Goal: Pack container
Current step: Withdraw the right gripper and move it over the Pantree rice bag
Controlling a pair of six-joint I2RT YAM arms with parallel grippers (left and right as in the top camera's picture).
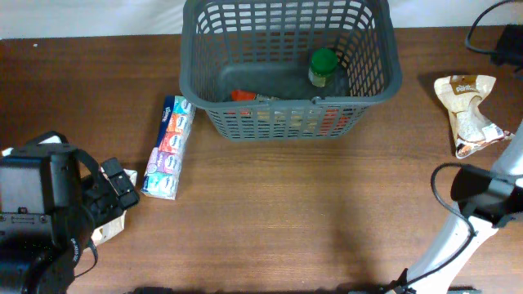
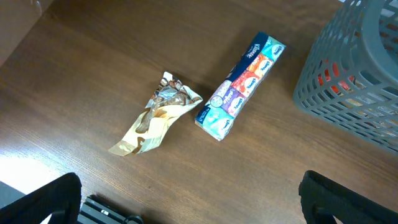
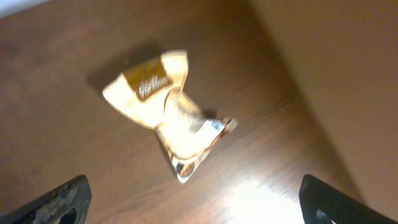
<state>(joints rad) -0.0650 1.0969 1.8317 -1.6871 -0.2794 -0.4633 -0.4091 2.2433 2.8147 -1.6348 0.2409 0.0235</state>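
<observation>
Right gripper (image 3: 196,198), spread wide and empty, is aimed at a crumpled beige plastic snack pouch (image 3: 171,118) lying just ahead, its long axis slanted across the jaws. The large dark grey lattice-sided plastic basket (image 1: 278,122) is found to its left.

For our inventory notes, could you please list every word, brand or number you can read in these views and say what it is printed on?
No text can be read for certain.
On the multicoloured pack: a logo on each packet, too small to read.
On the tan snack bag: white script on a brown patch, blurred.
On the crumpled gold wrapper: print illegible.
On the green-lidded jar in the basket: label too small.
</observation>
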